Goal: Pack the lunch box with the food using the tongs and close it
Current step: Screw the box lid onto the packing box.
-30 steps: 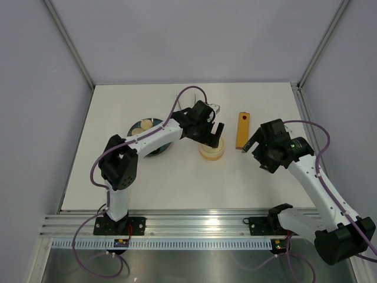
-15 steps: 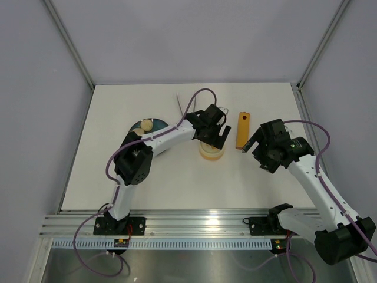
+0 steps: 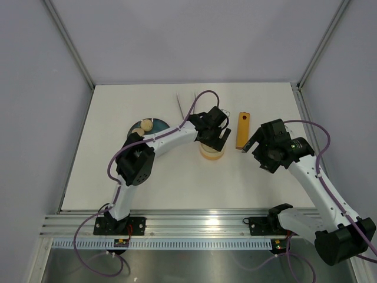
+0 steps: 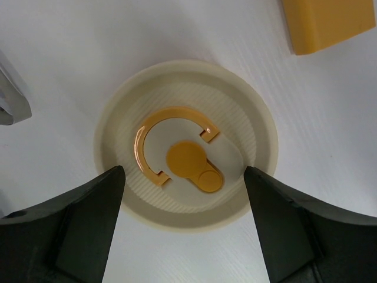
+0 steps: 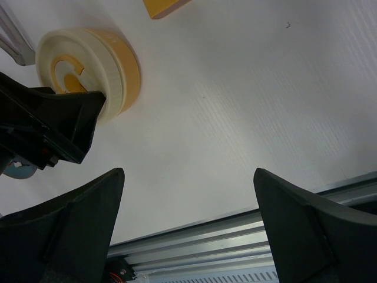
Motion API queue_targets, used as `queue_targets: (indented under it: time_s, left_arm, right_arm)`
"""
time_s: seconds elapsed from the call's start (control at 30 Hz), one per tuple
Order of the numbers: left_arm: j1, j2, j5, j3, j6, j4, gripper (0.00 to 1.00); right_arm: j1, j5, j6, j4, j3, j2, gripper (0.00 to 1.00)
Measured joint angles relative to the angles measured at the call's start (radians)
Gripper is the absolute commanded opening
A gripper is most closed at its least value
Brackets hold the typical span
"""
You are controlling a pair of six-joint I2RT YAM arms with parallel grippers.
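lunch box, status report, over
Left gripper open, straddling the small round cream-yellow plastic lunch box, lid on. Right gripper open, apart. Two pale buns on dark plate. Nothing blocking.

The lunch box (image 3: 212, 151) sits mid-tabletop (image 3: 177, 177) with its lid (image 4: 185, 144) on it. The left hand (image 4: 184, 177) hangs over it. A plate (image 3: 156, 121) carrying food (image 3: 146, 124) lies to its left, a block (image 3: 242, 131) to its right, and tongs (image 3: 179, 103) behind. The right hand (image 5: 188, 174) is right of the block.
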Motion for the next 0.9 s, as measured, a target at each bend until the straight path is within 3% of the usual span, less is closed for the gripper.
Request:
queue_targets:
  time_s: [0.13,0.33,0.47,0.63,0.9]
  left_arm:
    - [-0.002,-0.041,0.0,-0.009,0.0,-0.027,0.83]
    - [0.008,-0.24,0.013,-0.069,-0.017,-0.017,0.66]
    - [0.062,-0.375,0.073,-0.14,-0.041,0.032,0.63]
    - [0.227,-0.505,0.161,-0.335,-0.089,0.08,0.63]
    - [0.378,-0.688,0.199,-0.544,-0.132,0.084,0.64]
  right_arm:
    - [0.0,-0.011,-0.042,0.01,0.0,0.0,0.95]
    - [0.005,-0.053,-0.166,0.056,0.025,0.053,0.86]
    - [0.097,-0.031,-0.248,0.055,0.142,0.252,0.85]
    - [0.274,0.058,-0.357,0.028,0.396,0.589,0.78]
    - [0.295,0.092,-0.501,0.002,0.614,0.84,0.78]
